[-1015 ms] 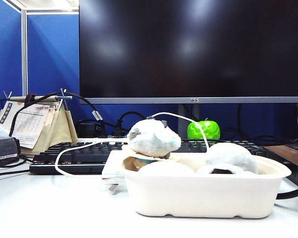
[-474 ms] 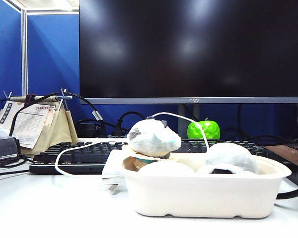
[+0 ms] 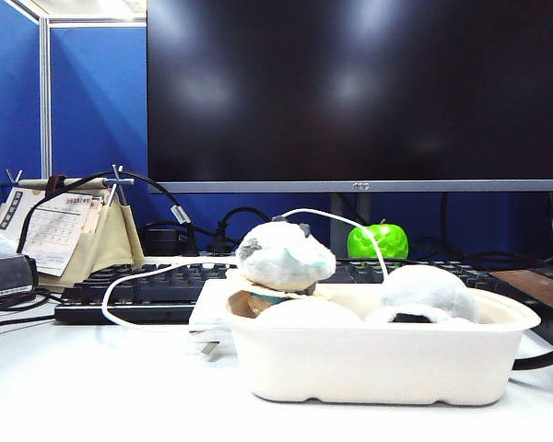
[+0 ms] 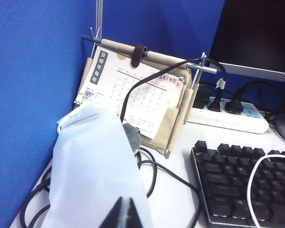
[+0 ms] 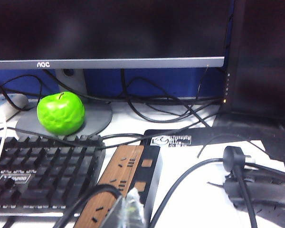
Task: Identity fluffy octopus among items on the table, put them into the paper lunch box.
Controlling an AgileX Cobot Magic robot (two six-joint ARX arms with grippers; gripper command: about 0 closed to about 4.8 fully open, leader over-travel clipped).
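A fuzzy pale-grey plush octopus (image 3: 430, 289) lies in the matt off-white moulded-paper lunch box (image 3: 373, 362) on the smooth white table (image 3: 92, 387), with a glossy green plastic apple (image 3: 377, 240) behind and a glossy black monitor screen (image 3: 359, 87) beyond.

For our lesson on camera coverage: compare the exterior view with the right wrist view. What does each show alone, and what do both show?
Only the exterior view shows the paper lunch box with the fluffy octopus inside, and the white-grey plush at its rim. Only the right wrist view shows the black plug and the right gripper, fingers shut, low over the desk. Both show the wood-patterned power strip, the green apple, the keyboard and the monitor.
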